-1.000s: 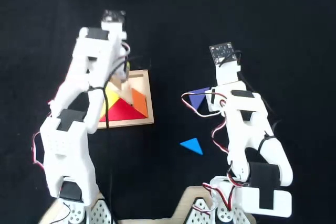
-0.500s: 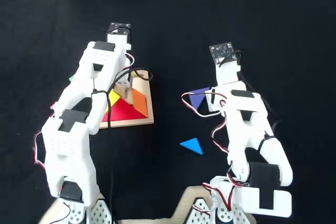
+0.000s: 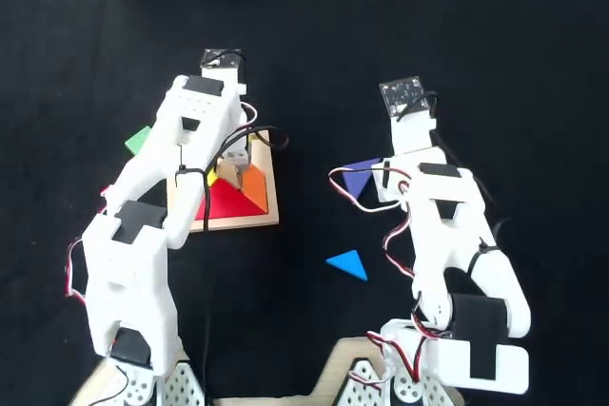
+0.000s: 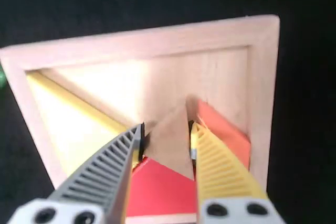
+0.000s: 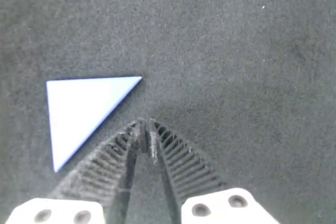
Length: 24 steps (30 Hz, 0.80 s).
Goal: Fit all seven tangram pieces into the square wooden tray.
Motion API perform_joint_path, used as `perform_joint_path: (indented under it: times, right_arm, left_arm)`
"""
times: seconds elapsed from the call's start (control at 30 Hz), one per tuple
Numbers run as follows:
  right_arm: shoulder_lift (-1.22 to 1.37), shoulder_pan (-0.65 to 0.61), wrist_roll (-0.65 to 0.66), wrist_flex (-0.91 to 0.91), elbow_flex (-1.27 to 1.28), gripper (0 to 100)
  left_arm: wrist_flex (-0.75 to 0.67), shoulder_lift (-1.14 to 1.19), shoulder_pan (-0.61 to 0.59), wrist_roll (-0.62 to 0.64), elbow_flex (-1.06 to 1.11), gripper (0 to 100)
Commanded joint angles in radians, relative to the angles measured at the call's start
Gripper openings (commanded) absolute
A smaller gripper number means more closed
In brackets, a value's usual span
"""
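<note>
The square wooden tray [image 3: 271,187] lies left of centre and holds a red triangle [image 3: 226,203], an orange piece [image 3: 254,187] and a yellow piece [image 4: 79,124]. My left gripper [image 4: 165,129] hangs over the tray [image 4: 142,35], shut on a tan wooden triangle [image 4: 170,142] that sits between the red triangle [image 4: 163,187] and the orange piece [image 4: 220,129]. In the high view this gripper [image 3: 231,170] is above the tray's middle. My right gripper [image 5: 144,127] is shut on nothing, its tips beside a pale blue triangle [image 5: 79,108] on the cloth.
A green piece [image 3: 139,140] lies left of the tray. A purple piece [image 3: 360,176] lies next to the right arm, and a blue triangle [image 3: 347,263] lies nearer the front. Black cloth covers the table.
The left arm has swung right and nearer over the tray with the tan triangle in its gripper, uncovering the green piece. The right arm has not moved.
</note>
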Motion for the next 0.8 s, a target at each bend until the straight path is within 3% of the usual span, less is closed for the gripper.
perform_joint_path:
  times: [0.0,0.1,0.37,0.6,0.77]
  right_arm:
    - [-0.001,-0.015,-0.002,-0.018,-0.004,1.1]
    - [-0.001,-0.015,-0.002,-0.018,-0.004,1.1]
    - [-0.001,-0.015,-0.002,-0.018,-0.004,1.1]
    - [-0.001,-0.015,-0.002,-0.018,-0.004,1.1]
    - [-0.001,-0.015,0.0,-0.018,-0.004,1.1]
  left_arm:
    - [0.063,-0.049,0.019,0.048,-0.013,11]
    - [0.083,-0.052,0.013,0.064,-0.008,19]
    - [0.112,-0.06,0.016,0.054,-0.044,21]
    - [0.107,-0.06,0.012,0.031,-0.061,30]
    - [0.18,-0.06,0.016,0.008,-0.143,30]
